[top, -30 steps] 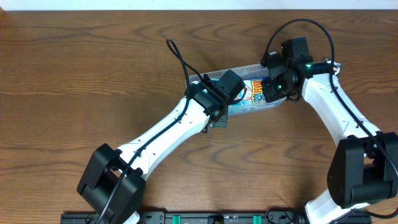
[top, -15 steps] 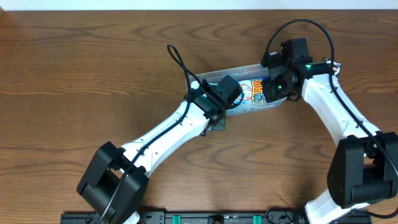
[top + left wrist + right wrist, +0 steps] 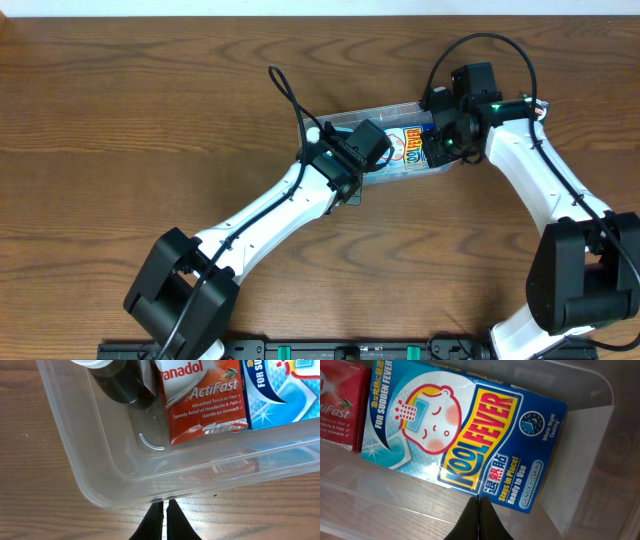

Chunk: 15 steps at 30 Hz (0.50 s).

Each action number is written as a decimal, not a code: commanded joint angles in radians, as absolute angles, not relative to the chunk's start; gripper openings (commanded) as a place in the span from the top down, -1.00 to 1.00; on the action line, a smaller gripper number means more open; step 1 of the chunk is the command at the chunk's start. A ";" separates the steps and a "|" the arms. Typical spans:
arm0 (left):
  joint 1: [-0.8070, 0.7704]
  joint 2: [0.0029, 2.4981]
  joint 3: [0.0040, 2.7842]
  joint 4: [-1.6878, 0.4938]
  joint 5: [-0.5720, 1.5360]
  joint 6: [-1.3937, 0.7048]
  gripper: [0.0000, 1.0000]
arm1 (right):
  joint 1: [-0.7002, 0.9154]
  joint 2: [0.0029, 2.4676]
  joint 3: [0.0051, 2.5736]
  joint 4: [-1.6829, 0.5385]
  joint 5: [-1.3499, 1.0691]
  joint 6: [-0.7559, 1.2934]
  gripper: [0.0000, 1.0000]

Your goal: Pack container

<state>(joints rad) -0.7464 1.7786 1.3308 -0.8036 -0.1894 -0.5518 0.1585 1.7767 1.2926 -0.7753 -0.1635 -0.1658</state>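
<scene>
The clear plastic container (image 3: 400, 112) lies at the table's middle right, partly under both arms. In the left wrist view its rounded corner rim (image 3: 95, 497) holds a dark bottle (image 3: 122, 385), a red Panadol ActiFast box (image 3: 200, 405) and a blue Koolfever box (image 3: 280, 395). My left gripper (image 3: 164, 506) is shut, its tips at the rim's outer near edge. In the right wrist view the Koolfever box (image 3: 465, 430) lies flat in the tub beside the red box (image 3: 337, 405). My right gripper (image 3: 478, 502) is shut and empty, by that box's near edge.
Brown wooden table (image 3: 120, 110) all round the container. The two arms meet over the tub, the left (image 3: 365, 145) from the lower left and the right (image 3: 445, 135) from the right. A black rail (image 3: 330, 350) runs along the front edge.
My left gripper has shifted slightly toward the near side of the container. The right arm and the items in the tub have not moved.
</scene>
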 commanded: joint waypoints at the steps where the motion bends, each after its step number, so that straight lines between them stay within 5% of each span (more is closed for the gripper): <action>1: -0.726 1.793 1.327 -0.802 -0.223 -0.549 0.87 | 0.162 1.787 1.287 -0.780 -0.162 -0.169 0.98; 15: -0.661 1.793 1.327 -0.798 -0.222 -0.530 0.87 | 0.164 1.787 1.287 -0.797 -0.173 -0.162 0.98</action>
